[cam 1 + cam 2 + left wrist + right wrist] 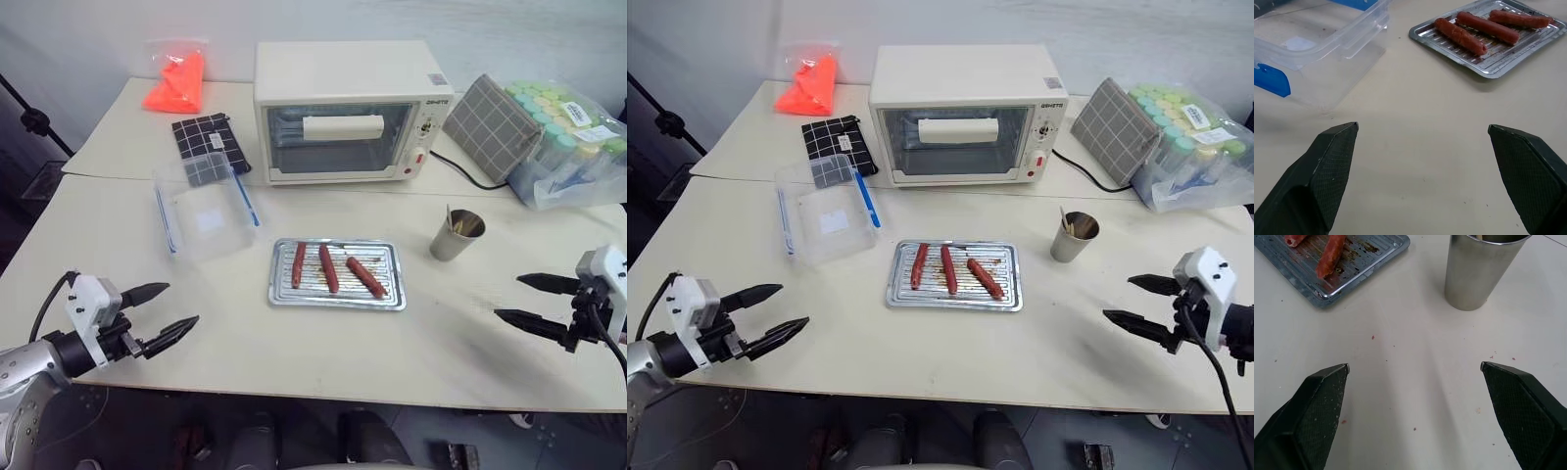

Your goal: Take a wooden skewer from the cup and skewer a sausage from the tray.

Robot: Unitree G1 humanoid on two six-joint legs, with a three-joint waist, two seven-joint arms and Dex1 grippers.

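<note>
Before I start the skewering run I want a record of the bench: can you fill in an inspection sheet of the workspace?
Surface: pale table, small reddish specks near the cup.
Job's things: metal cup holding wooden skewers; tray with three sausages, greasy marks.
Clutter: toaster oven, clear box with blue edges, checked cloths, orange bag, bag of capped tubes.
Grippers: left gripper and right gripper with jaws open, empty, above the table.
Cables: oven cord on the table.
Surroundings: grey wall, dark floor.

even bright light, soft shadows
</note>
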